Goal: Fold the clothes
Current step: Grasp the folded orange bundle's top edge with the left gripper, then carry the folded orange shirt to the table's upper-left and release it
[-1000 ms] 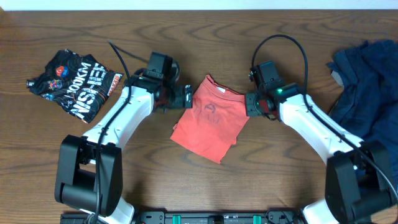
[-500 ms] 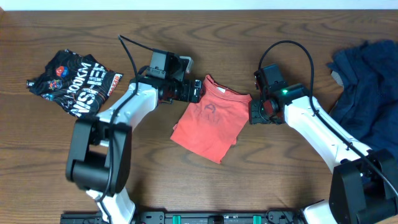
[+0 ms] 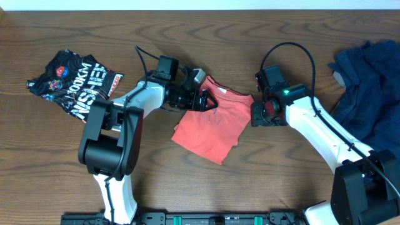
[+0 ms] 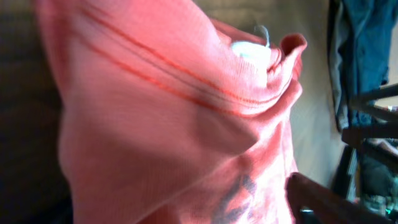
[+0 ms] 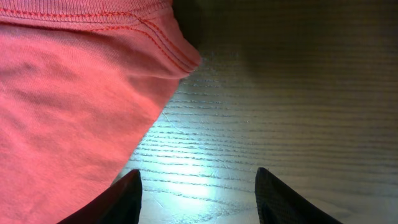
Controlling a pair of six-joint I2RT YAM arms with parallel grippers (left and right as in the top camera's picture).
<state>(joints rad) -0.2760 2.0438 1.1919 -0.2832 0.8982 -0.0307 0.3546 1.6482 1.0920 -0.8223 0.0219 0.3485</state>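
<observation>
The coral-red T-shirt (image 3: 212,122) lies folded at the table's middle and fills the left wrist view (image 4: 161,118). My left gripper (image 3: 203,99) is at its upper left corner. The cloth is bunched and raised across the jaws, and only one finger (image 4: 317,199) shows. My right gripper (image 3: 255,114) is open at the shirt's right edge. Its fingertips (image 5: 199,193) hang over bare wood, with the shirt's hem (image 5: 74,93) just left of them. A black printed T-shirt (image 3: 75,84) lies folded at the far left. Navy shirts (image 3: 369,81) lie heaped at the right.
The wooden table (image 3: 281,181) shows bare in front of the coral shirt and between it and the navy heap. The navy cloth also shows at the top right of the left wrist view (image 4: 367,37). Cables loop above both wrists.
My left gripper moved lower at the shirt's collar corner, turned and pushed right onto the cloth. My right gripper shifted slightly lower at the right edge.
</observation>
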